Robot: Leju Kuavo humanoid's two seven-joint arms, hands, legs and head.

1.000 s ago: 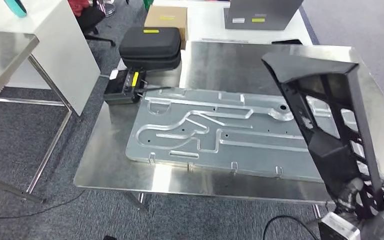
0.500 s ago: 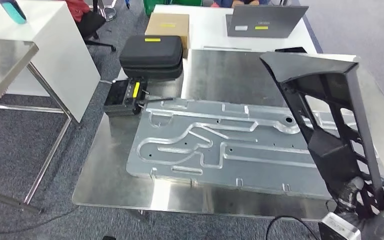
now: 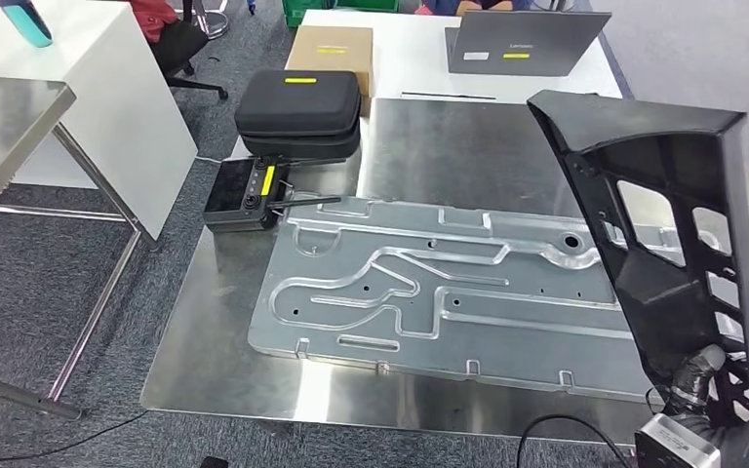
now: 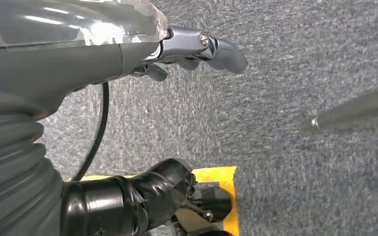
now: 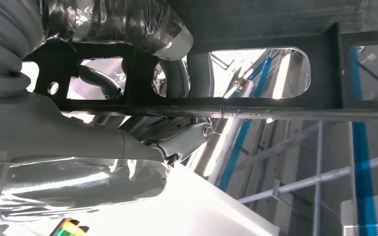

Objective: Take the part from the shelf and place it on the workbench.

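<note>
I am viewing the scene from the head camera and reporting left to right. At far left a white cabinet (image 3: 107,88) is standing on the grey carpet. Next to it, at the desk's (image 3: 224,361) left edge, a black controller (image 3: 244,195) is lying just in front of a black zip case (image 3: 299,109). A large machined aluminium plate (image 3: 429,283) is occupying the middle of the desk. At right, the right robot hand (image 3: 707,390) is gripping the lower end of the black part (image 3: 663,224), a long ribbed frame, and is holding it upright above the desk's right edge; the right wrist view is showing fingers (image 5: 177,81) threaded through the frame's openings. The left robot hand (image 4: 177,54) is hanging over the carpet, holding nothing, fingers apart.

Assessment: the part is off the shelf and carried to the desk, so pick-up and transport are done. Placement is outstanding; the part is not yet resting on any surface that I can see. I judge lowering and release remain, with free desk space beyond the plate.
</note>
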